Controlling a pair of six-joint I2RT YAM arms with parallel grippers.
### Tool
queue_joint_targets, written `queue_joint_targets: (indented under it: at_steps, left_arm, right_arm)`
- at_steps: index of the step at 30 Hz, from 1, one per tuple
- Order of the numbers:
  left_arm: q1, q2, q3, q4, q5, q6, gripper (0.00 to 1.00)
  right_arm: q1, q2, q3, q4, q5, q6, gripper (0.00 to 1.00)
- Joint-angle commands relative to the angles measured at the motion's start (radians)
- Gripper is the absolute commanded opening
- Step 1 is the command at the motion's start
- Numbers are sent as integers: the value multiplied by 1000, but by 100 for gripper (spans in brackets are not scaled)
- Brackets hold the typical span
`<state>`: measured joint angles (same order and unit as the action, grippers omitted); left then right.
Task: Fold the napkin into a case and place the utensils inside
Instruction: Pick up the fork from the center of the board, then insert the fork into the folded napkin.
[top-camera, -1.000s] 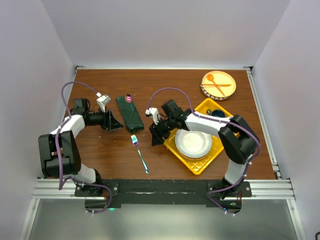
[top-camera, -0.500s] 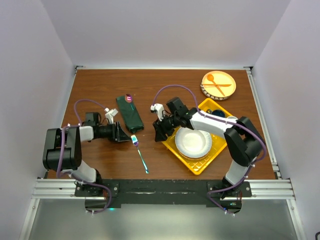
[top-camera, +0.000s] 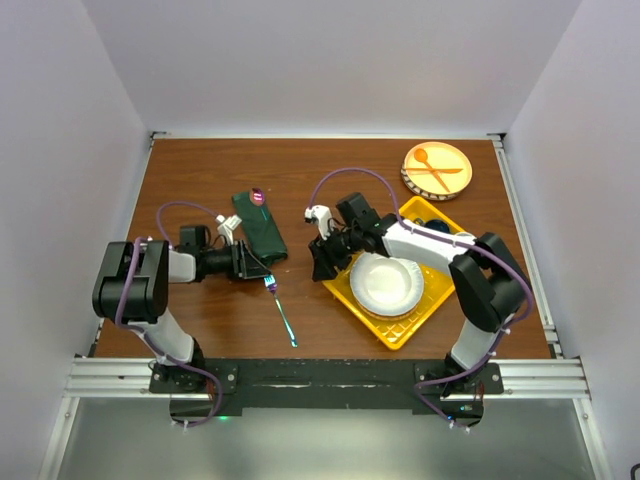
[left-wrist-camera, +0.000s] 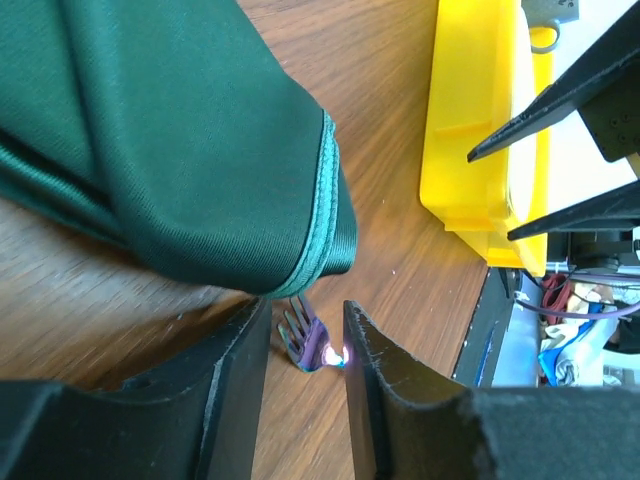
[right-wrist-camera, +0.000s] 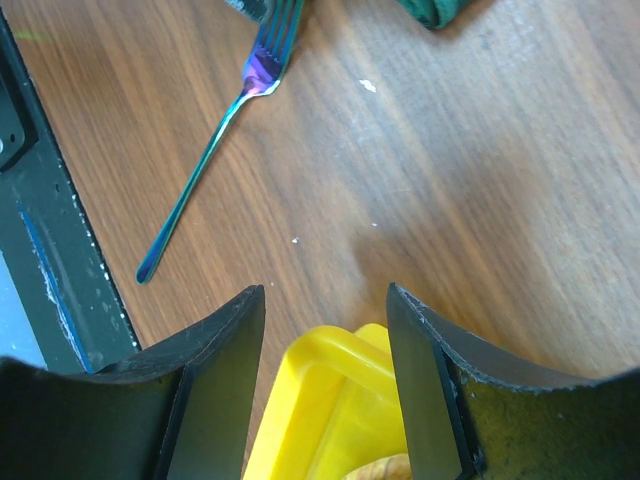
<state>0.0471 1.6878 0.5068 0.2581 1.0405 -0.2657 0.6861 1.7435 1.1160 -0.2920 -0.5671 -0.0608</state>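
The napkin (top-camera: 262, 230) lies left of centre, folded into a narrow dark green case (left-wrist-camera: 200, 150). A shiny purple spoon bowl (top-camera: 258, 196) pokes out of its far end. The iridescent fork (top-camera: 283, 315) rests on the wood just in front of the case. My left gripper (top-camera: 256, 266) is low at the case's near corner. Its jaws stand open around the fork's tines (left-wrist-camera: 308, 340), with a narrow gap on each side. My right gripper (top-camera: 320, 268) is open and straddles the corner of the yellow tray (right-wrist-camera: 330, 400), with the fork (right-wrist-camera: 215, 130) lying beyond it.
The yellow tray (top-camera: 362, 316) holds a white plate (top-camera: 387, 285) and a dark item at its far corner. A round orange plate (top-camera: 437, 170) with an orange spoon and fork sits at the back right. Both arms lie low over the table.
My left gripper has swung right and nearer, from beside the case to the fork's head, and its jaws have narrowed. The right gripper has shifted slightly right over the tray corner.
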Motion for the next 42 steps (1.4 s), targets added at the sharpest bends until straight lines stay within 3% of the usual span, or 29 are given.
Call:
queue_joint_targets:
  at_steps: [1, 4, 8, 12, 14, 17, 20, 22, 26, 27, 32, 35, 38, 42]
  left_arm:
    - [-15, 52, 4, 12, -76, -9, 37]
    - [-23, 52, 9, 4, -79, -3, 28]
    - [-32, -5, 1, -2, -68, 19, 1]
    - [-38, -135, 25, -57, 12, 75, 0]
    - [-39, -192, 67, -192, 30, 149, 0]
    - [-29, -278, 259, -397, 65, 290, 0]
    - [63, -266, 456, -468, 128, 296, 0]
    - [118, -193, 574, -525, 167, 331, 0]
    - [190, 47, 1015, -794, 110, 526, 0]
    - [198, 128, 1065, -819, 105, 536, 0]
    - [234, 286, 1211, -677, 67, 402, 0]
    - [247, 401, 1262, -562, 75, 231, 0]
    - [249, 473, 1286, -388, 91, 84, 0]
    - [247, 542, 1308, -329, 112, -9, 0]
  right_arm:
    - [-17, -27, 13, -7, -10, -5, 56]
    - [-31, -27, 8, -12, -13, -14, 56]
    - [-46, -29, 10, -16, -20, -25, 56]
    - [-54, -29, 15, -22, -30, -34, 55]
    - [-53, -25, 25, -24, -40, -34, 56]
    - [-54, -15, 48, -26, -53, -39, 56]
    - [-56, 7, 79, -29, -66, -40, 56]
    - [-54, 20, 106, -32, -82, -43, 56]
    - [-53, 60, 159, -41, -128, -57, 59]
    - [-54, 79, 171, -38, -132, -62, 59]
    - [-37, 137, 254, -4, -113, -74, 59]
    - [-7, 172, 289, 31, -90, -71, 59]
    - [27, 215, 327, 45, -53, -89, 57]
    - [61, 252, 357, 62, -25, -138, 55]
